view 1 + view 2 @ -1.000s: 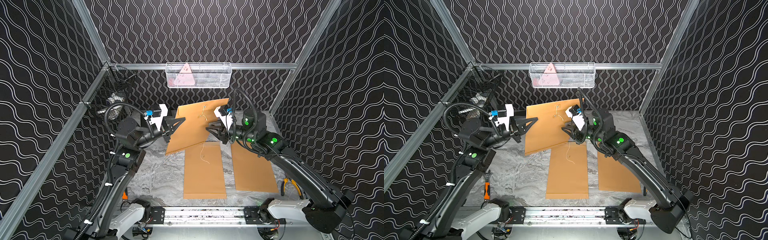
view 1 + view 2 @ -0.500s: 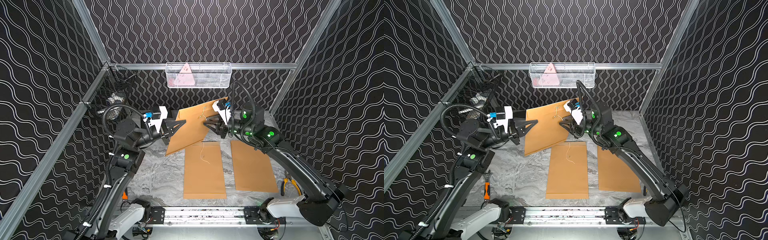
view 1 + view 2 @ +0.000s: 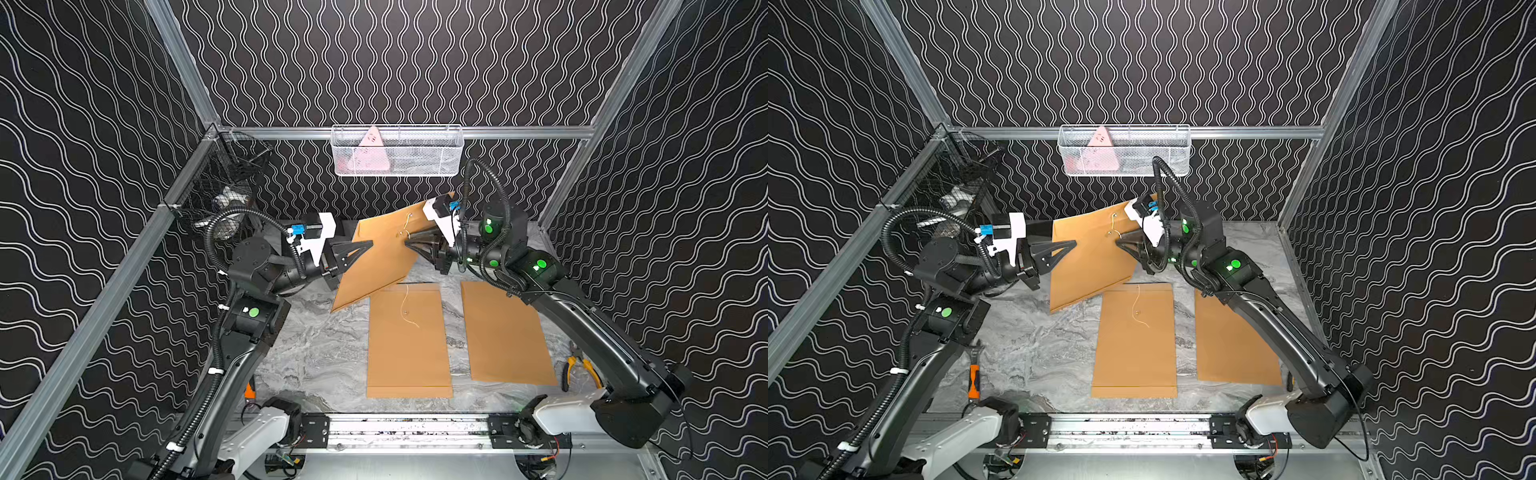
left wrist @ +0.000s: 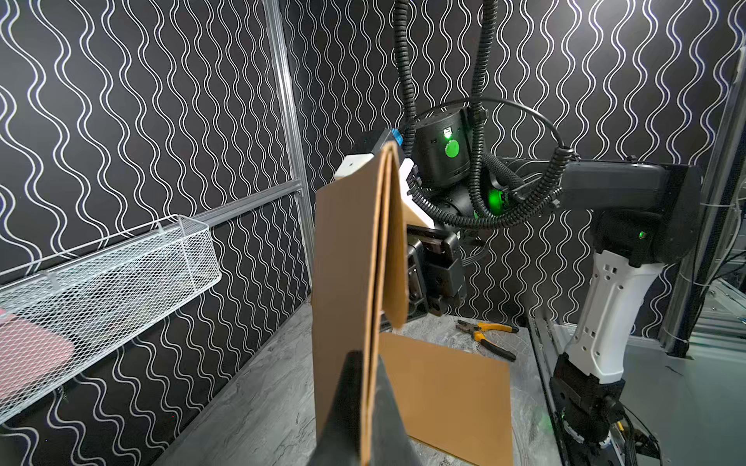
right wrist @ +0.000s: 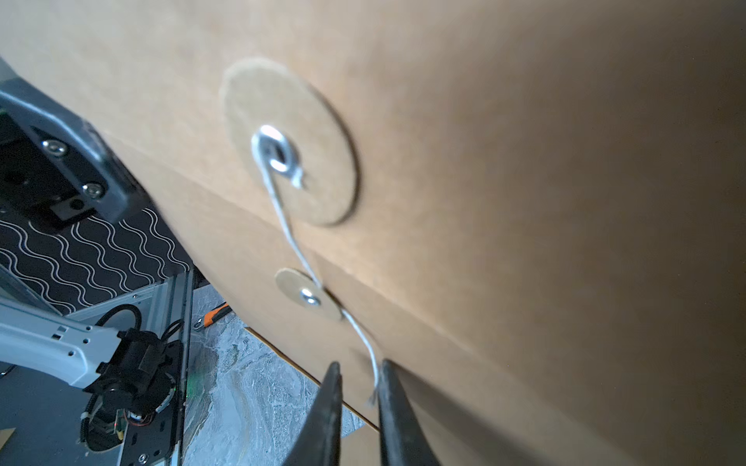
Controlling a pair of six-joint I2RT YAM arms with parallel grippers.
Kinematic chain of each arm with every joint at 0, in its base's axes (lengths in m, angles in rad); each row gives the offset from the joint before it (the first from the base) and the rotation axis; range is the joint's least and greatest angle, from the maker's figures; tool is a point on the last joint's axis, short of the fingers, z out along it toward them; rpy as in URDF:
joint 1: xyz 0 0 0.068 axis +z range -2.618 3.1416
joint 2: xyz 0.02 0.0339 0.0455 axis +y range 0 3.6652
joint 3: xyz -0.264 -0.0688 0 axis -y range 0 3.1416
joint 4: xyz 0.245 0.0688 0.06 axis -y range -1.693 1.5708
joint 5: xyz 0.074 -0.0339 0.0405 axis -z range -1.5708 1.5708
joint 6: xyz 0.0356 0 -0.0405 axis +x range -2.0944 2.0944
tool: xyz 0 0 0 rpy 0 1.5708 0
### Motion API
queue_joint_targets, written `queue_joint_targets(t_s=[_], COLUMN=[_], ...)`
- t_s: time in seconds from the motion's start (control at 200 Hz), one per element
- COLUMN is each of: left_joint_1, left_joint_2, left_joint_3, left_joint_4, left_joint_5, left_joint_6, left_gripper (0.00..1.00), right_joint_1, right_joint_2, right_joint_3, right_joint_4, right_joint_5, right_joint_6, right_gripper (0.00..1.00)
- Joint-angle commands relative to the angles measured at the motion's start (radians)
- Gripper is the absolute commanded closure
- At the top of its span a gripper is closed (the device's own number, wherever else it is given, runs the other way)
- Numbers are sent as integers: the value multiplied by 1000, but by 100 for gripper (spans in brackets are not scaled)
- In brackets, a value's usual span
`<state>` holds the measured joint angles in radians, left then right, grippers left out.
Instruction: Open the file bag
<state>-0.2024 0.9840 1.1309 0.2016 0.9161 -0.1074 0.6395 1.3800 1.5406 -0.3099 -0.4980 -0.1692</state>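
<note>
The file bag (image 3: pixel 382 257) is a brown envelope held up off the table, tilted, in both top views (image 3: pixel 1092 262). My left gripper (image 3: pixel 369 244) is shut on its left edge; the left wrist view shows the bag (image 4: pixel 347 262) pinched edge-on between the fingers (image 4: pixel 365 357). My right gripper (image 3: pixel 407 245) sits at the bag's face by the closure. In the right wrist view a white string (image 5: pixel 282 214) runs from the large disc (image 5: pixel 323 169) past the small disc (image 5: pixel 294 284), and its frayed end lies between the right gripper's (image 5: pixel 357 369) narrowly parted fingers.
Two more brown envelopes (image 3: pixel 409 340) (image 3: pixel 505 332) lie flat on the marble table. Yellow-handled pliers (image 3: pixel 577 365) rest at the right edge, an orange-handled tool (image 3: pixel 973 380) at the front left. A white wire basket (image 3: pixel 397 151) hangs on the back wall, a black mesh basket (image 3: pixel 232 187) at left.
My right gripper has risen and moved left to the bag's string closure, and its jaws have narrowed around the string end. The left gripper keeps holding the bag in about the same place.
</note>
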Motion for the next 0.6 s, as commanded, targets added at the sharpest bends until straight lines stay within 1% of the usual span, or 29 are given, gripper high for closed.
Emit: queue_joint_targets(t_s=[0.0,0.085,0.235,0.4,0.596], left_joint_1=[0,0,0,0,0], left_joint_2=[3,2,7,2,2], left_joint_3=[-1,-3,-7,-41,-58], left_joint_4=[51,49,39,80,84], left_joint_5=[10,2,-33,-61,-73], left_joint_6=[-9,-10,-24,-71,-93], left_gripper=[100,100,100,100,100], right_joint_1=[0,-1,0,0,0], right_joint_2=[-8,-19,-36,-55,-64], right_joint_3=[-6,-21,-33,-45,-36], right_joint_4=[53,67,69,69,71], right_joint_5=[12,31,54,75,27], right_joint_6=[8,21,44,69,85], right_gripper=[93,100,100,100,100])
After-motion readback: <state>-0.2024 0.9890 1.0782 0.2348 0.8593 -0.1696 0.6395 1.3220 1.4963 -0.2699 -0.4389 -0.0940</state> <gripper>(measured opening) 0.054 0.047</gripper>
